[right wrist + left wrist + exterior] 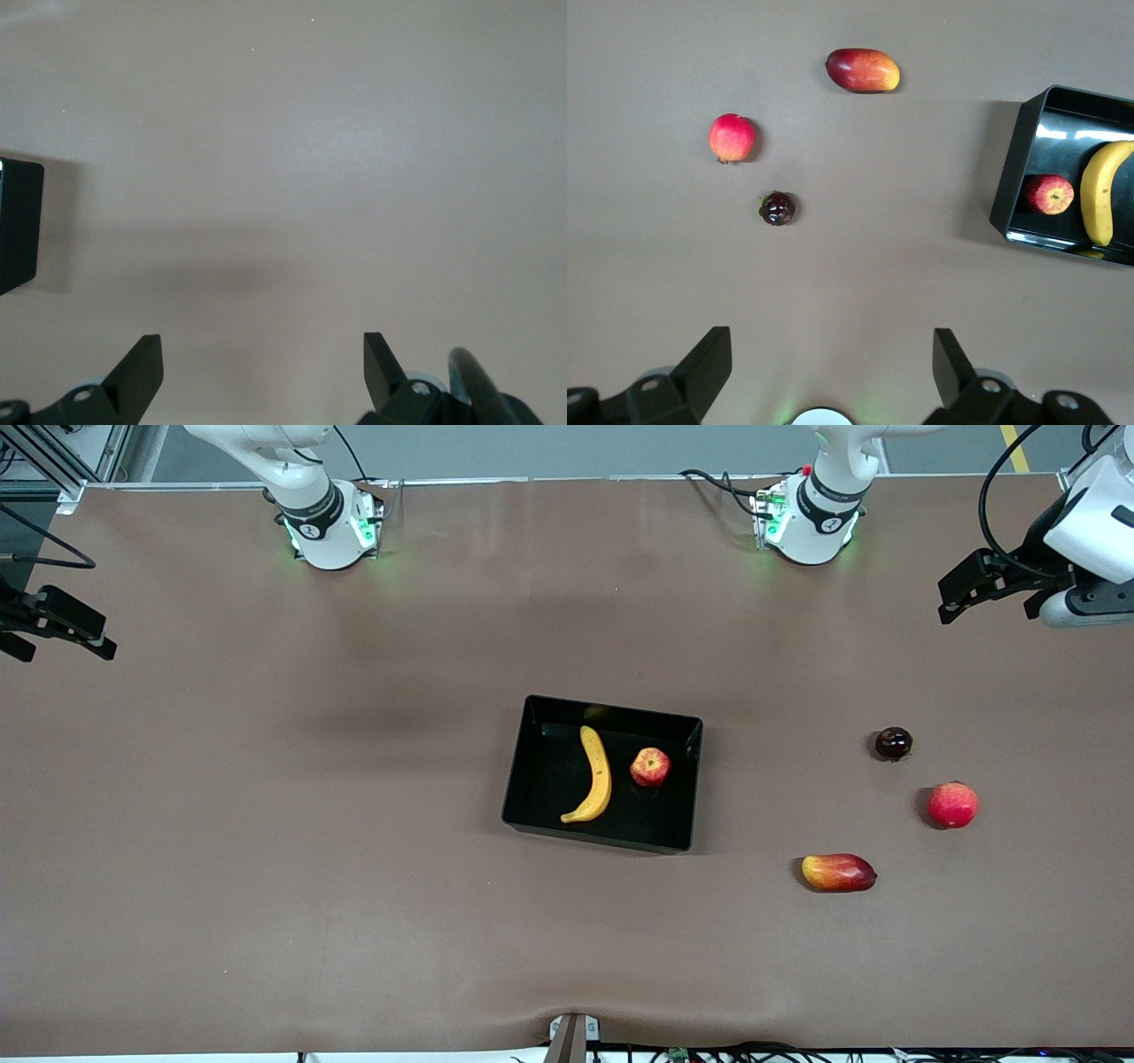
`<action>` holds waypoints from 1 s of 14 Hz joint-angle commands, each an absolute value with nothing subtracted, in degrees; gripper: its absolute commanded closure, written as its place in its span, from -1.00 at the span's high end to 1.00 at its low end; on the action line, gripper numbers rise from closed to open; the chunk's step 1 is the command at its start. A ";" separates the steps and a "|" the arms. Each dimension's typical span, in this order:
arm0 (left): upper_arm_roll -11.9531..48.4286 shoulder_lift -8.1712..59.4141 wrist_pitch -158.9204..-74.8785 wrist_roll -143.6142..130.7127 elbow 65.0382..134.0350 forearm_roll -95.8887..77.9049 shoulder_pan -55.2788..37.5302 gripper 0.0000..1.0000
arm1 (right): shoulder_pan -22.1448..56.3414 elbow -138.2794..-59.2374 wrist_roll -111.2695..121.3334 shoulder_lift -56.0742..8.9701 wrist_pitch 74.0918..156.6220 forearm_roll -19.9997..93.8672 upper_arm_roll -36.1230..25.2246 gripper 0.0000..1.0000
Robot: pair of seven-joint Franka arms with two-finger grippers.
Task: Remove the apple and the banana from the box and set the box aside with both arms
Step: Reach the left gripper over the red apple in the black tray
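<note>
Long curved yellow banana [594,778] and small streaked red apple [649,767] lie in the glossy black plastic tray [534,772].
Left gripper [830,372] and right gripper [263,367] hang spread and empty, both well clear of it.

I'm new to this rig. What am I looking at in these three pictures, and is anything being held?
Two white robot arms stand at a brown table. The large picture looks down from a high camera facing them; the other two come from cameras on each arm's wrist, looking past its own black jaws.

In the middle sits a black box holding a banana and an apple. Toward the left arm's end lie a dark fruit, a red fruit and, nearest the front camera, a mango.

Nothing is held. The left gripper and right gripper hang over bare table at opposite ends, jaws open.
</note>
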State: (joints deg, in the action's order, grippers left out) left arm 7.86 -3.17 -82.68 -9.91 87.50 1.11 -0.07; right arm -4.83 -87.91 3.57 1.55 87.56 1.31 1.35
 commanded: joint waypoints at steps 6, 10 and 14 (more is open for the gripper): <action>9.57 1.31 -82.44 -10.37 86.13 1.58 -2.36 1.00 | -5.27 -86.31 2.55 0.79 86.75 0.88 1.67 1.00; 13.53 10.34 -90.77 -25.53 87.01 4.90 -11.74 1.00 | -5.45 -86.31 2.46 0.62 86.75 1.05 1.58 1.00; 13.53 22.65 -103.95 -44.69 87.10 10.26 -21.51 1.00 | -5.45 -86.31 2.55 -1.05 86.84 1.14 1.49 1.00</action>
State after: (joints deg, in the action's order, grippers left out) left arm 13.76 17.24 -100.28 -38.21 88.76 7.02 -19.27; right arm -4.91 -87.79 3.29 0.71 87.55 1.31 1.11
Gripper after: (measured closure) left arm 0.000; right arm 0.000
